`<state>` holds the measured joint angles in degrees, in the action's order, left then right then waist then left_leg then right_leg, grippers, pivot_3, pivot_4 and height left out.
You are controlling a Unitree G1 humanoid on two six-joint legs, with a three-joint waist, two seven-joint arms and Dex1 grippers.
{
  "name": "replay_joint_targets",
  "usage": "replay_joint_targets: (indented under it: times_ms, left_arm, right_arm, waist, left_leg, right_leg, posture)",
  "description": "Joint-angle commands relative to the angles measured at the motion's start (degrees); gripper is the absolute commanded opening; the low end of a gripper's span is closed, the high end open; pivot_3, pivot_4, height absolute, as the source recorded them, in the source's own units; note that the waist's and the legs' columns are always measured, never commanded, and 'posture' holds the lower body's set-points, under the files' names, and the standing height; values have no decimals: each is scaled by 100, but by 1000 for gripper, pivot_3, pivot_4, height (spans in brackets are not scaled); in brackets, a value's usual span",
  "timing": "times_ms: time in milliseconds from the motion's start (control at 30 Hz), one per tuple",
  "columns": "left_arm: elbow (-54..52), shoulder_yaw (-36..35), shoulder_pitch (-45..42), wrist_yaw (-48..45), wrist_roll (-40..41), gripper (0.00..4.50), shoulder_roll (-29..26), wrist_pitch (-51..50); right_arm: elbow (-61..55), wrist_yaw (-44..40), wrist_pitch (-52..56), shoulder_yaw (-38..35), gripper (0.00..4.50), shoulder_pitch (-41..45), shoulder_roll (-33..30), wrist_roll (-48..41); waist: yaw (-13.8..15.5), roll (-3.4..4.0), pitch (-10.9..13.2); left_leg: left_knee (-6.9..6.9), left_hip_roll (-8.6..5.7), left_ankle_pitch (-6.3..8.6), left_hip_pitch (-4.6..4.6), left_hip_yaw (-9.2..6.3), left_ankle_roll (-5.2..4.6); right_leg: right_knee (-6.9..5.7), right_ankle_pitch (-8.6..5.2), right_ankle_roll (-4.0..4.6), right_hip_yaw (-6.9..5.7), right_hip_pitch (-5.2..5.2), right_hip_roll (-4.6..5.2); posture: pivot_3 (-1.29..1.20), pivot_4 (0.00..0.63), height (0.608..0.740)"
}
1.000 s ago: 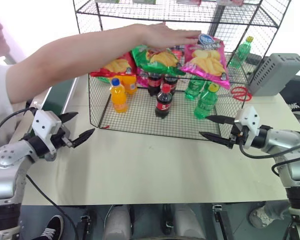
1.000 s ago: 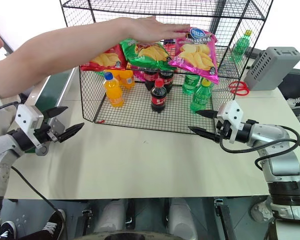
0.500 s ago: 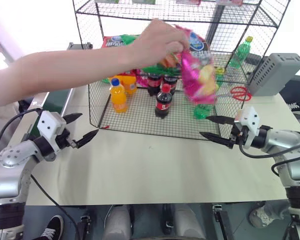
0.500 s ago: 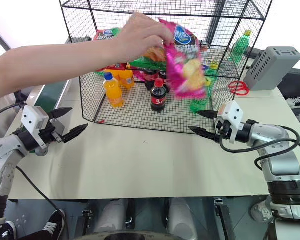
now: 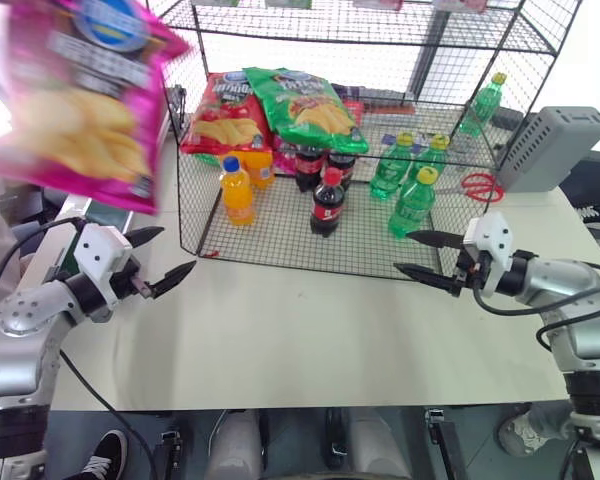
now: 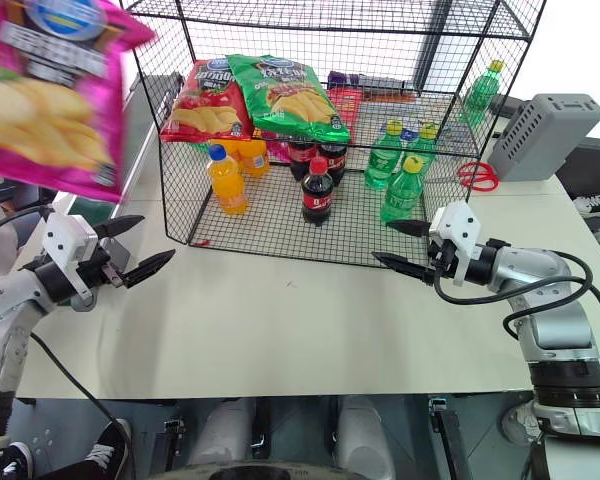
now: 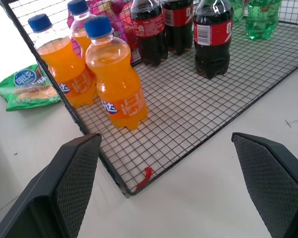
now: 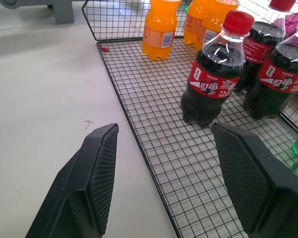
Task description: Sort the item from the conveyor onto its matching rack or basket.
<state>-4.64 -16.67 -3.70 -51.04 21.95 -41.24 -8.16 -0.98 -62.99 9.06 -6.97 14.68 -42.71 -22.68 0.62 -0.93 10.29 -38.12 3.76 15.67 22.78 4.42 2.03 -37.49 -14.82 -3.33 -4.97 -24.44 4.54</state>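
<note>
I see the pink crisp bag (image 5: 75, 100) up at the near left, blurred and close to the head camera, off the rack and above the strip of green conveyor (image 5: 115, 190) that shows at the left tabletop edge. What holds it I cannot tell.

The black wire rack (image 5: 280, 245) stands at the middle of the tabletop (image 5: 310, 330). A red crisp bag (image 5: 220, 110) and a green crisp bag (image 5: 305, 95) lie side by side on its middle tier. Below stand orange bottles (image 7: 116, 79), cola bottles (image 8: 213, 79) and green bottles (image 5: 412, 203).

My left gripper (image 5: 165, 262) hovers released, fingers wide apart, off the rack's front left corner. My right gripper (image 5: 425, 255) is also released and empty, at the front right edge. A grey slatted box (image 5: 550, 148) sits far right, red scissors (image 5: 477, 184) beside it.
</note>
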Motion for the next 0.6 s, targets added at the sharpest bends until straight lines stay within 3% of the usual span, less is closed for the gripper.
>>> replay_joint_targets:
  times_ms: [33, 600]
  left_arm:
    - [-151, -152, 42, -5, 22, 4500, -107, 81]
    - [-259, -182, 172, 76, 29, 4500, -123, 36]
  right_arm:
    - [-115, -14, -71, -38, 3091, 111, 11, -56]
    - [-12, -109, -183, 131, 3091, 227, 38, 9]
  waist:
    - [1, 0, 0]
    - [1, 0, 0]
  left_leg:
    - [0, 0, 0, 0, 0, 0]
    - [0, 0, 0, 0, 0, 0]
  right_leg:
    - [0, 0, 0, 0, 0, 0]
    - [0, 0, 0, 0, 0, 0]
  posture:
    - [0, 150, 740]
    - [0, 150, 740]
